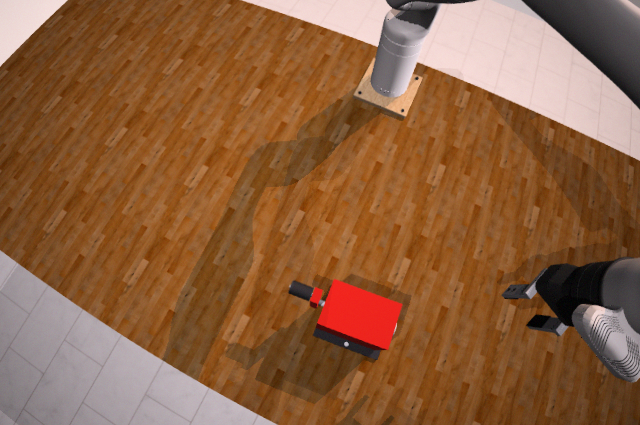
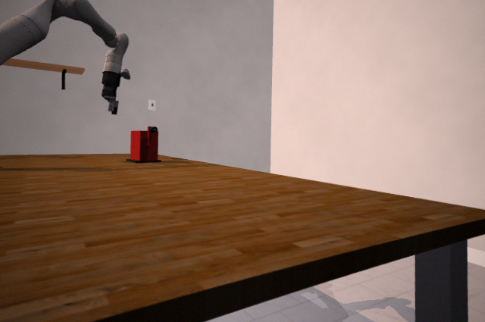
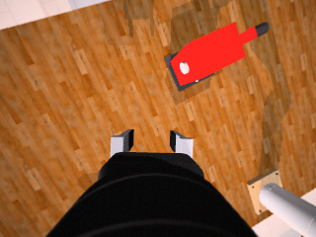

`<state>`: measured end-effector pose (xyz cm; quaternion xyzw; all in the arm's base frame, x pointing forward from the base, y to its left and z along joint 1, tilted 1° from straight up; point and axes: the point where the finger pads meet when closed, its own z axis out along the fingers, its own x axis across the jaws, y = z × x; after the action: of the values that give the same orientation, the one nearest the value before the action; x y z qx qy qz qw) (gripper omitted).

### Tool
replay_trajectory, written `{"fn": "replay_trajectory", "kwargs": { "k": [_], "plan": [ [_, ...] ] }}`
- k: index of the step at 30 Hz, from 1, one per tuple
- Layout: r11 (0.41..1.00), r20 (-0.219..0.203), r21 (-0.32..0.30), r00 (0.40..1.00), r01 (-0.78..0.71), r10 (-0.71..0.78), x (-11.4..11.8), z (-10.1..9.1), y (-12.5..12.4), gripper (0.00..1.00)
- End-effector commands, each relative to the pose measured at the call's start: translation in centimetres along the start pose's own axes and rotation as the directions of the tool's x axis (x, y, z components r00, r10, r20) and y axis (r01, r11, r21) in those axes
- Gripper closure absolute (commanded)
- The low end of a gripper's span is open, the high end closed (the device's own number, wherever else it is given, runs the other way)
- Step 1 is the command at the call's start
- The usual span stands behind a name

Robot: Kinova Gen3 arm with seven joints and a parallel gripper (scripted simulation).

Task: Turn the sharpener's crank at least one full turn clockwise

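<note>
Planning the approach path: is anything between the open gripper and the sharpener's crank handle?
Yes, the sharpener's body is. The gripper hangs open above the table, off to one side of the red sharpener. The crank handle sticks out from the sharpener's far side, so the sharpener's own body lies between them on a straight line.

Bright red body on the sharpener point(image 1: 359, 320), sitting on a black base, with a red crank point(image 1: 315, 296) tipped by a dark grey handle point(image 1: 299, 289). The table point(image 1: 155, 151) shows warm brown wood in a staggered plank pattern. Grey arm point(image 1: 400, 56), pale tan base plate point(image 1: 408, 106), black gripper point(image 1: 532, 307) with grey fingertips. Floor tiles point(image 1: 62, 373) are light grey.
</note>
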<state>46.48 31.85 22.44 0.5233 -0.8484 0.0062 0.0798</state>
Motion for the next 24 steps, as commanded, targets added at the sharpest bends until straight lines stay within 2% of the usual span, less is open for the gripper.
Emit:
{"fn": "replay_trajectory", "kwargs": {
  "k": [1, 18, 21, 24],
  "plan": [
    [1.0, 0.002, 0.001, 1.0, 0.0, 0.0, 0.0, -0.1, 0.0, 0.0],
    [1.0, 0.003, 0.001, 1.0, -0.002, 0.002, 0.0, -0.1, 0.0, 0.0],
    [0.999, 0.014, -0.002, 0.999, -0.044, 0.044, 0.5, -0.1, -1.0, 0.0],
    [0.988, 0.033, -0.004, 0.988, -0.152, 0.152, 2.4, 0.1, -3.9, 0.0]
  ]
}}
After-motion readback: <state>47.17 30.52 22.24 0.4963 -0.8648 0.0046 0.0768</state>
